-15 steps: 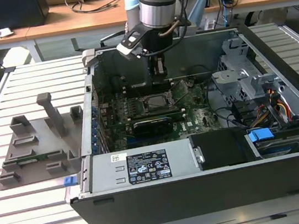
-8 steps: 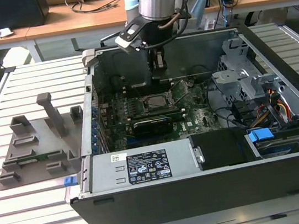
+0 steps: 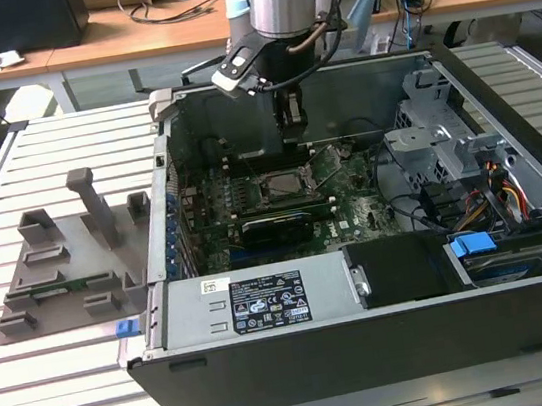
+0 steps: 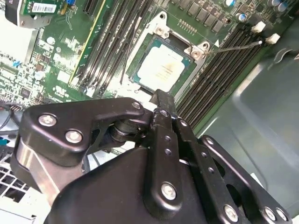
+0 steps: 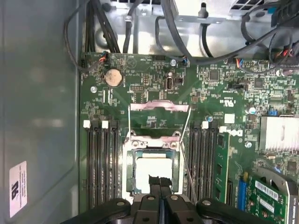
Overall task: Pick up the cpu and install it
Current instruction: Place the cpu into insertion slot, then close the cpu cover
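Note:
The cpu (image 4: 161, 70) lies flat inside the black motherboard socket, its dull silver top showing in both wrist views (image 5: 152, 169). The socket's metal frame (image 5: 159, 106) is flipped open and a thin wire lever (image 5: 186, 149) stands beside it. My gripper (image 5: 159, 183) hovers just above the edge of the cpu, fingers pressed together with nothing between them. In the exterior view the gripper (image 3: 291, 131) hangs inside the open computer case, above the socket (image 3: 279, 188).
Memory slots (image 5: 100, 163) flank the socket on both sides. Cables (image 5: 140, 28) run along the case wall. A drive cage (image 3: 430, 115) and power supply (image 3: 255, 306) fill the case's other parts. A grey plastic tray (image 3: 63, 268) sits on the slatted table at the exterior view's left.

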You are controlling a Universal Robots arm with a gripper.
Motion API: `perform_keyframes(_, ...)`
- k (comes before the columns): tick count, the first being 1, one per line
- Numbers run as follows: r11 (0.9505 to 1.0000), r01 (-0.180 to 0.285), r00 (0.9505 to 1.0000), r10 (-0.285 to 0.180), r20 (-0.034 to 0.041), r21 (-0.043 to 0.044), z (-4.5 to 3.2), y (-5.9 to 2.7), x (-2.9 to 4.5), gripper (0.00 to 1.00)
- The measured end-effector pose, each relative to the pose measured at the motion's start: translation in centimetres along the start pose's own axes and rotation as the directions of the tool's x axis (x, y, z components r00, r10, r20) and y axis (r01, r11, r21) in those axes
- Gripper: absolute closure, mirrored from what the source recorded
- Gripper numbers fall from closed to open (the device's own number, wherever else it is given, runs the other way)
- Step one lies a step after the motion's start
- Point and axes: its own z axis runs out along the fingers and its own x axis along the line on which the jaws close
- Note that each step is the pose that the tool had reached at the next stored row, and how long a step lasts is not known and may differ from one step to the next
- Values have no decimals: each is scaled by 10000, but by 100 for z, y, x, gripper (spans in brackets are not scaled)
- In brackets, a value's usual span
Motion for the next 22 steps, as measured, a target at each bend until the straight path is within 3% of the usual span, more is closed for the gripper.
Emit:
perform_keyframes(1,10000,8,9995,-9,-324,-3,1,-1,-3,89)
perform_keyframes(2,10000,16,9985,-16,-539,-6,1,-1,-7,89)
perform_keyframes(3,10000,17,9983,-17,-577,-8,2,-1,-9,89)
perform_keyframes(18,10000,20,9981,-20,-617,-8,2,2,-14,89)
perform_keyframes(22,10000,17,9981,-18,-614,-5,-7,125,-16,89)
